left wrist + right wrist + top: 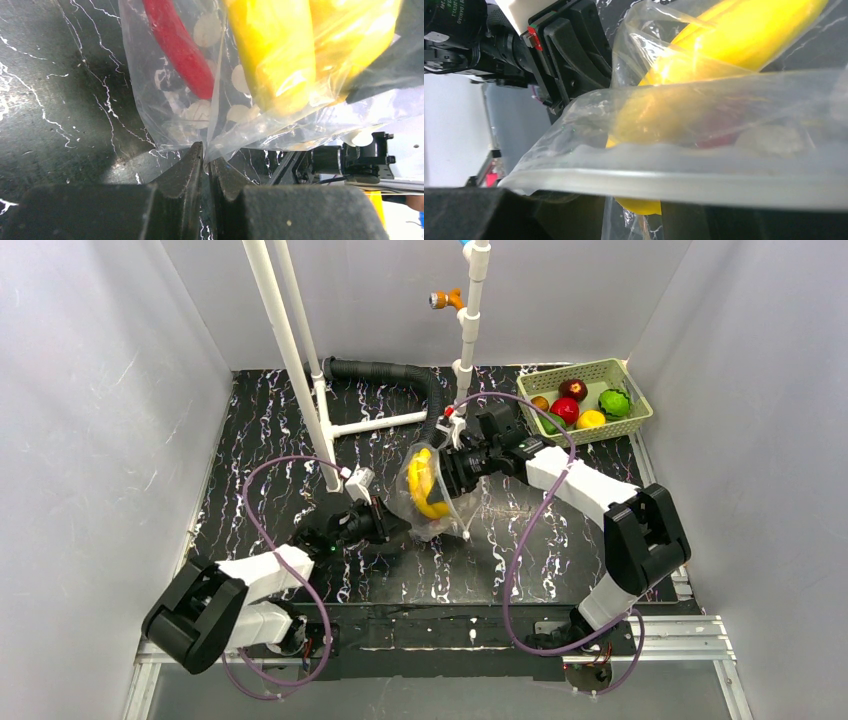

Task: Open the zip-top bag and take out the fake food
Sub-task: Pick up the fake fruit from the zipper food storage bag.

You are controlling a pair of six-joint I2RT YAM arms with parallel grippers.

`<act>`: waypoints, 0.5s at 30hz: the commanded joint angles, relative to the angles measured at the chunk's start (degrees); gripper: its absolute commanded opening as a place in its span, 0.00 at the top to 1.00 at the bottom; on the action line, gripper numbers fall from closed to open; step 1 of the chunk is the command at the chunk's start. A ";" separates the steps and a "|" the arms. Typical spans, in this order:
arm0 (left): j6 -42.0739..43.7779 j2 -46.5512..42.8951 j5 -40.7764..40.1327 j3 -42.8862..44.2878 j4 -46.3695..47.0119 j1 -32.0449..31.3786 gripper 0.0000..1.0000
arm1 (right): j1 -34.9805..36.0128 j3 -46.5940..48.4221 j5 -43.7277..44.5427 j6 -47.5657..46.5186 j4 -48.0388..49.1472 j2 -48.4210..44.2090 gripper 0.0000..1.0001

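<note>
The zip-top bag [437, 508] is held up off the table between both grippers. My left gripper [392, 524] is shut on its lower edge; in the left wrist view the jaws [207, 159] pinch a fold of the bag [165, 100]. The yellow banana [424, 486] and the red chili [180, 50] are inside the bag. My right gripper [453, 473] is at the bag's mouth. In the right wrist view the zip rim [684, 185] crosses over its fingers, and the banana's [724, 45] tip sits between them at my right gripper [640, 207].
The green basket [632, 390] at the back right holds a dark red apple [573, 389], a lemon [591, 420], a green ball [614, 403] and other pieces. White pipes [290, 350] and a black corrugated hose [385, 371] stand at the back.
</note>
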 commanded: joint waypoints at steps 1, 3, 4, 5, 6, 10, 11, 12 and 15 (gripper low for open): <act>4.72 -4.91 -3.58 1.37 -8.24 -0.01 0.92 | -0.96 -1.14 -8.29 3.71 4.21 -3.57 0.99; 5.72 -7.16 -4.88 1.63 -10.51 -0.03 0.93 | -1.15 -1.43 -11.06 4.36 4.54 -3.89 0.99; 6.01 -7.73 -5.64 1.60 -11.46 -0.03 0.92 | -1.23 -1.29 -12.50 4.35 4.41 -4.03 0.99; 6.20 -9.08 -6.49 1.60 -12.46 -0.01 0.93 | -1.28 -1.13 -13.28 3.95 3.98 -4.27 0.99; 6.24 -10.00 -7.43 1.52 -13.47 -0.01 0.93 | -1.27 -1.03 -13.68 3.14 3.25 -4.52 0.99; 6.40 -13.01 -10.30 0.92 -15.89 0.01 0.94 | -1.37 -1.41 -14.67 1.66 1.77 -5.56 0.99; 6.34 -13.49 -10.81 0.82 -16.20 0.05 0.94 | -1.37 -1.71 -14.72 1.53 1.65 -5.80 0.99; 6.34 -13.92 -11.28 0.80 -16.67 0.06 0.94 | -1.35 -1.87 -14.83 1.28 1.25 -5.84 0.99; 6.35 -15.06 -12.78 1.10 -18.48 0.00 0.94 | -1.37 -1.29 -14.99 0.11 -0.87 -5.75 0.99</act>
